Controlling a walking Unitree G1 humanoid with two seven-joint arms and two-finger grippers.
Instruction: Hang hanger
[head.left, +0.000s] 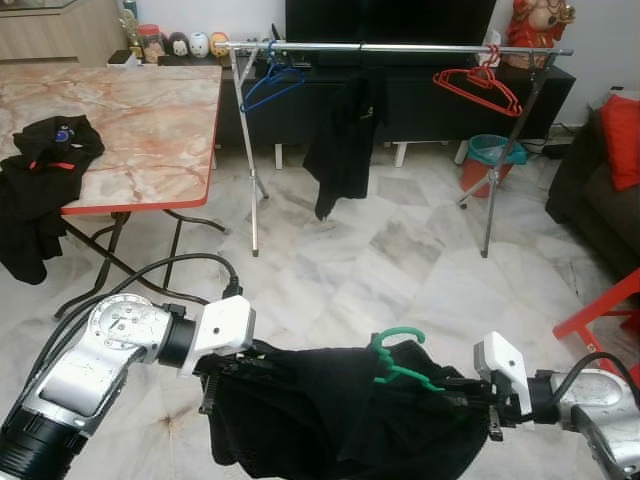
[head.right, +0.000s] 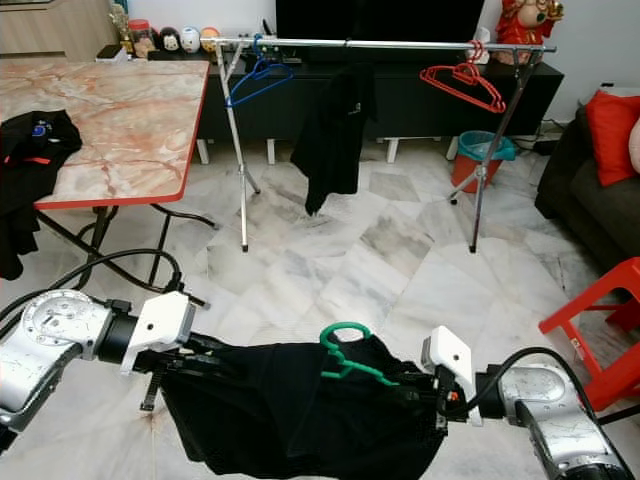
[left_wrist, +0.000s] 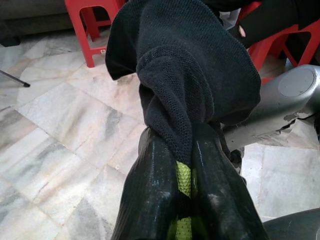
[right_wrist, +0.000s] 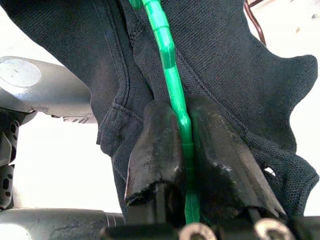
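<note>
A green hanger (head.left: 400, 362) carrying a black garment (head.left: 340, 415) is held low in front of me, between my two arms. My left gripper (left_wrist: 180, 135) is shut on one end of the garment. At the other end, my right gripper (right_wrist: 182, 107) is shut on the hanger's green arm (right_wrist: 170, 65). The hook (head.right: 345, 335) points up and away from me. Across the marble floor stands the metal clothes rack (head.left: 400, 47), holding a blue hanger (head.left: 270, 82), a hung black garment (head.left: 345, 140) and a red hanger (head.left: 480, 88).
A marble-topped folding table (head.left: 150, 120) with black clothes (head.left: 45, 155) on it stands at the left. A red bin with a teal liner (head.left: 490, 152) sits by the rack's right leg. A dark sofa with a red cushion (head.left: 622, 140) and a red stool (head.left: 605, 315) are at the right.
</note>
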